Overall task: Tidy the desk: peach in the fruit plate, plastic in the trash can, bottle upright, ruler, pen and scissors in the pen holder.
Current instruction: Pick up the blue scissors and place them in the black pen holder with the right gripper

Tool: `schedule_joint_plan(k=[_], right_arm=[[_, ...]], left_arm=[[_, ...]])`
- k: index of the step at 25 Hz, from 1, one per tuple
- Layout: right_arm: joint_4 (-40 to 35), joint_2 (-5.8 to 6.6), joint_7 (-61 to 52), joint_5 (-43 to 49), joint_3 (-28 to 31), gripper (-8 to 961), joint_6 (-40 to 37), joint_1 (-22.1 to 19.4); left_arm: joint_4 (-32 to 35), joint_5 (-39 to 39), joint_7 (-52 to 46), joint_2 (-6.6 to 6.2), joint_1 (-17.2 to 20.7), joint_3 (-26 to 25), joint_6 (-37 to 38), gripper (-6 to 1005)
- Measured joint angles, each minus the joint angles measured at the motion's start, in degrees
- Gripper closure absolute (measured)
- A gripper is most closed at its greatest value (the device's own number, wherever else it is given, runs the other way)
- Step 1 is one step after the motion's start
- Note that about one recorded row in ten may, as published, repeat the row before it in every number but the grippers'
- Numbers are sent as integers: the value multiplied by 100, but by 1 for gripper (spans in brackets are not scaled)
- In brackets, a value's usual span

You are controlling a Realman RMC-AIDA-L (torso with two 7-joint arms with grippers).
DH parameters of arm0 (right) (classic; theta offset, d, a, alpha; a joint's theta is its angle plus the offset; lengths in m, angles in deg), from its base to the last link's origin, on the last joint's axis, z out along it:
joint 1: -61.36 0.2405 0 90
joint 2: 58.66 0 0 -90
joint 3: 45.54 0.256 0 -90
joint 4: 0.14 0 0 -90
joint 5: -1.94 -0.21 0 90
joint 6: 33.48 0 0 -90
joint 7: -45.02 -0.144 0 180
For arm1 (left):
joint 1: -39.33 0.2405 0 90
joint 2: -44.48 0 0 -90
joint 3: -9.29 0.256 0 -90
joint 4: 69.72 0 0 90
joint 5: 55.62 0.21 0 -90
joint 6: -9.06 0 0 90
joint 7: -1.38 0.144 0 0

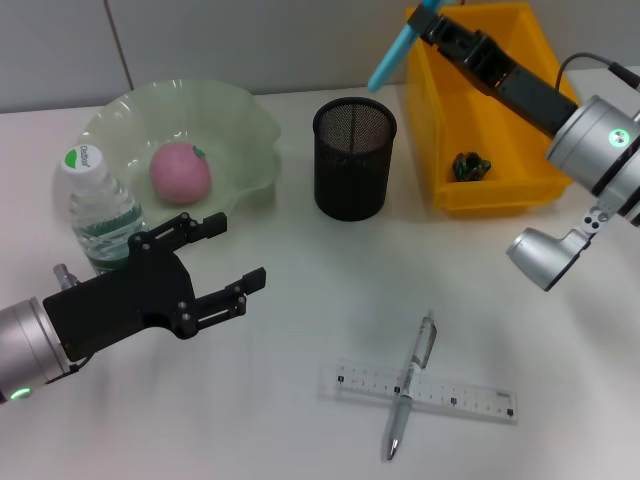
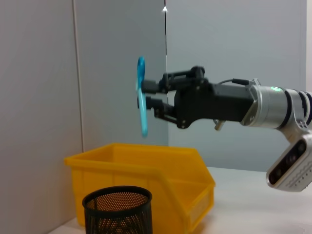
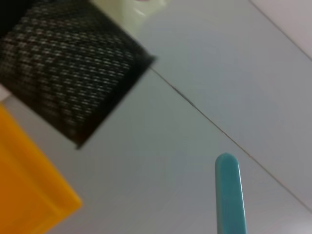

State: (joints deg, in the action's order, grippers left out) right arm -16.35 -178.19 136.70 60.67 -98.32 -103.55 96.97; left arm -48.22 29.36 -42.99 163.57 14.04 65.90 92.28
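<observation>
**Inspector:** Scissors (image 1: 388, 62) are hanging in the air, clamped in the right gripper (image 1: 428, 22). Its fingers are pinching the scissors' middle, and the tool is slanting down from the far edge of the yellow bin (image 1: 520, 190) towards the black mesh pen holder (image 1: 354, 158). The tip is hovering above and just behind the holder's rim, not yet inside it.

**Clerk:** Is the left wrist camera agreeing?

**Inspector:** It is. From there the scissors are standing nearly upright in the grip, well above the bin and the holder.

**Clerk:** And the left gripper (image 1: 232, 256)?

**Inspector:** Its jaws are standing spread apart and holding nothing. It is hovering low over the white desk (image 1: 300, 300), just beside the water bottle (image 1: 98, 208).

**Clerk:** How is the bottle sitting?

**Inspector:** It is standing upright, cap up, touching the near rim of the pale green fruit plate (image 1: 250, 130). A pink peach (image 1: 180, 172) is lying inside the plate.

**Clerk:** Anything in the bin?

**Inspector:** A small crumpled piece of dark green plastic (image 1: 470, 165) is resting on its floor.

**Clerk:** What is lying loose on the desk?

**Inspector:** A clear ruler (image 1: 470, 396) is lying flat near the front edge, and a silver pen (image 1: 410, 385) is lying across it, the two touching. Both are well apart from the holder.
</observation>
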Motion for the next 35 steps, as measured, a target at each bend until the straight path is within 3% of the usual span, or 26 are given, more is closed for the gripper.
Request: schedule_joint_plan(k=[6, 19, 35], right_arm=[[-59, 17, 575, 4, -333, 718, 382, 9], [2, -1, 1571, -14, -418, 718, 760, 225], [237, 0, 1871, 1, -612, 718, 835, 318]], left_arm=[[-134, -90, 193, 0, -16, -1, 0, 219], [-218, -96, 179, 0, -98, -5, -37, 219], [-287, -95, 159, 0, -172, 0, -101, 219]])
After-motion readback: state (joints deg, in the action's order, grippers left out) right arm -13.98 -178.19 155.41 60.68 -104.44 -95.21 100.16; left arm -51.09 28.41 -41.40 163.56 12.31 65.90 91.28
